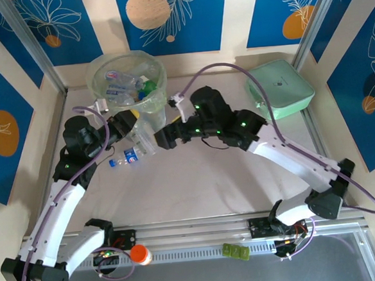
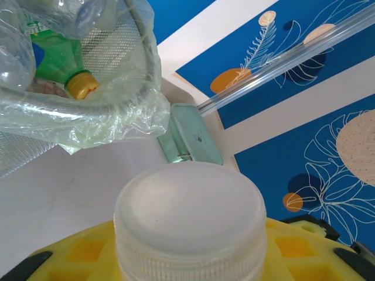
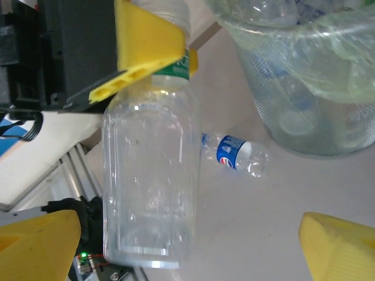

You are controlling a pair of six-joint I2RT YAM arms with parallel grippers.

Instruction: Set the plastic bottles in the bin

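A clear bottle (image 3: 149, 175) sits just beside the bin (image 1: 96, 73), grasped at its neck by the left gripper (image 1: 127, 122). The right gripper (image 1: 163, 137) is released, its yellow fingers (image 3: 38, 249) wide apart close to that bottle. A small blue-labelled bottle (image 1: 128, 159) lies on the desk (image 1: 204, 191) near the bin (far left corner, several bottles inside).

Your left gripper (image 1: 132, 118) pinches the clear bottle (image 3: 149, 181) by its neck. Your right gripper (image 1: 161, 139) sits just beside it, fingers spread wide apart.
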